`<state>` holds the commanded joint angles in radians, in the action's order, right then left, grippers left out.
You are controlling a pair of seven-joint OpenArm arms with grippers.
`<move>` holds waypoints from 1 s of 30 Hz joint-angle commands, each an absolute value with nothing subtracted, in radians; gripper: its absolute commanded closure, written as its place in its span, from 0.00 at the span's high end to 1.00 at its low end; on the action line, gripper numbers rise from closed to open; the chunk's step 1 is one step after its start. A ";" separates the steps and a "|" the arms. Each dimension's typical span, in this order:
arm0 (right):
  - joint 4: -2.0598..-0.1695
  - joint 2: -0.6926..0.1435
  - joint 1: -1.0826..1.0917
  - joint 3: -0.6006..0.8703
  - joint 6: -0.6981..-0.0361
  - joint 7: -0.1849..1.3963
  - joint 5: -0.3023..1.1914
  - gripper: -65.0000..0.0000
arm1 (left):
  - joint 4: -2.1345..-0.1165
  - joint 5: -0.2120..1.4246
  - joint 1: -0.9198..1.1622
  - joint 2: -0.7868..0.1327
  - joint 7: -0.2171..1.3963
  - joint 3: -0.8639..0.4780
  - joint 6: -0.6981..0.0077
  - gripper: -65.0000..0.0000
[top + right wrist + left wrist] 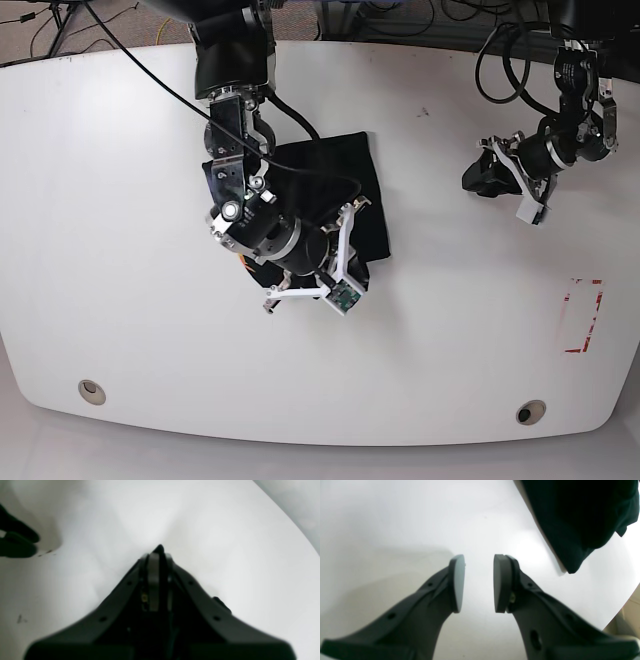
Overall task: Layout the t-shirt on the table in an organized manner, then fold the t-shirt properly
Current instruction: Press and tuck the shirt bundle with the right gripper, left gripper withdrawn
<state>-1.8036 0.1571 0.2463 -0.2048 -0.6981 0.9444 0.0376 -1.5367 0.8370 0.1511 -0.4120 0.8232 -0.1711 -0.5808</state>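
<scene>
Lying folded on white table (120, 200), black t-shirt (340, 180); left tool (478, 583) parted, empty; right tool (160, 555) closed, holding the t-shirt.

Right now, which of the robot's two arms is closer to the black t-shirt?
The right. Its end effector hangs right over the t-shirt in the base view, while the left end effector is off to the side above bare table.

Bright overhead light glares off the table (395, 517); wrist views are soft, edges bowed.
</scene>
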 joint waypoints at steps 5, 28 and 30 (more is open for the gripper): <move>-1.784 0.157 0.243 -0.252 -0.698 0.944 0.042 0.02 | -1.537 0.837 0.150 -0.412 0.823 -0.171 -0.581 0.27; -1.515 0.157 0.255 -0.337 -0.698 0.742 0.145 0.06 | -1.437 0.816 0.102 -0.377 0.822 -0.090 -0.581 0.27; -1.477 0.157 0.260 -0.369 -0.698 0.710 0.143 0.18 | -1.437 0.802 0.102 -0.377 0.822 -0.079 -0.581 0.27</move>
<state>-1.4768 0.1571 0.2601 -0.3690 -0.6981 0.7096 0.1435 -1.4369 0.8017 0.1020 -0.3767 0.8216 -0.0790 -0.5808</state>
